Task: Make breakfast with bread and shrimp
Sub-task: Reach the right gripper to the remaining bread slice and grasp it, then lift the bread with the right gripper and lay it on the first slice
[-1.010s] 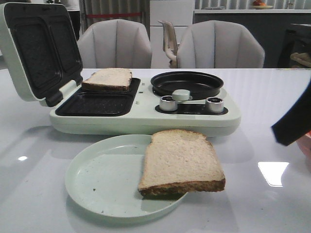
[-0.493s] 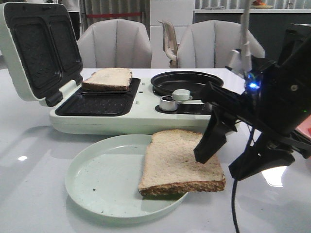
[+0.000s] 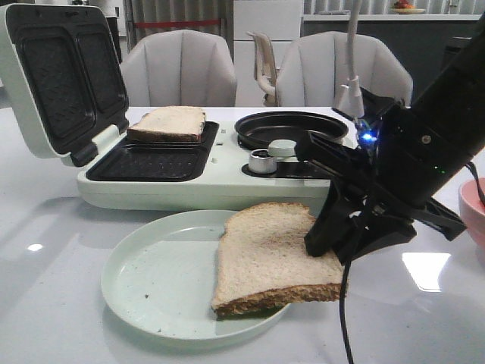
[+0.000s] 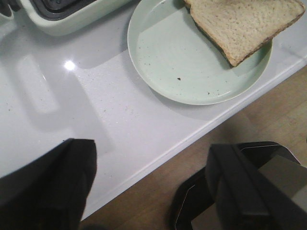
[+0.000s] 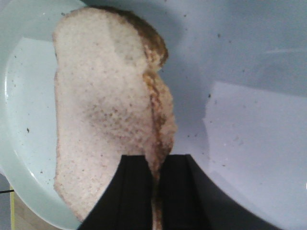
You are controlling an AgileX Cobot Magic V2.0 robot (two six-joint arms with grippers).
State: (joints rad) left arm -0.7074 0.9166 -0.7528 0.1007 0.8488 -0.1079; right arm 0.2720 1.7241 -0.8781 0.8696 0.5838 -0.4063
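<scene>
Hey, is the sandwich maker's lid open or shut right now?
Open. The lid stands tipped back, its dark plates exposed, with bread on the lower plate.

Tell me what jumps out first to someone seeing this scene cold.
The right gripper pinches the right edge of a bread slice on the pale green plate. Behind, a sandwich maker stands open with a second slice in its far tray.

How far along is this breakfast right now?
Early. One bread slice already lies in the sandwich maker. The right pincer is shut on the second slice, which sits partly on the plate. No shrimp shows in view, so that remains.
</scene>
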